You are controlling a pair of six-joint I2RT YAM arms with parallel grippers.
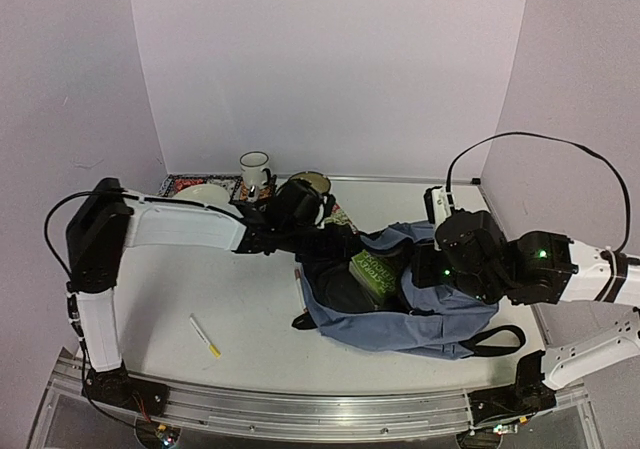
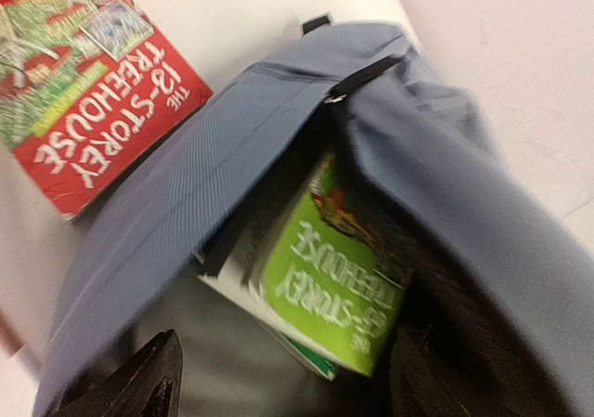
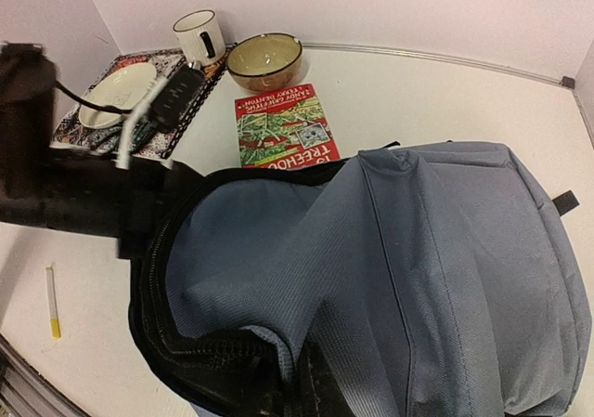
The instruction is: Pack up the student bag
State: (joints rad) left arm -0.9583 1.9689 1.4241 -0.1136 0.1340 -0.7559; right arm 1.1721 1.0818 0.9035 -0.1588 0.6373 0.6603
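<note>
Student bag (image 1: 400, 324) flat, long axis left–right, open mouth leftward.

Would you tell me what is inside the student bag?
A green book lies in the open student bag; anything deeper is hidden by its fabric and shadow.

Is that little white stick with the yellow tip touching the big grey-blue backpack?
Apart. The top external view shows the white stick with a yellow tip lying alone, with bare table between it and the grey-blue fabric backpack.
</note>
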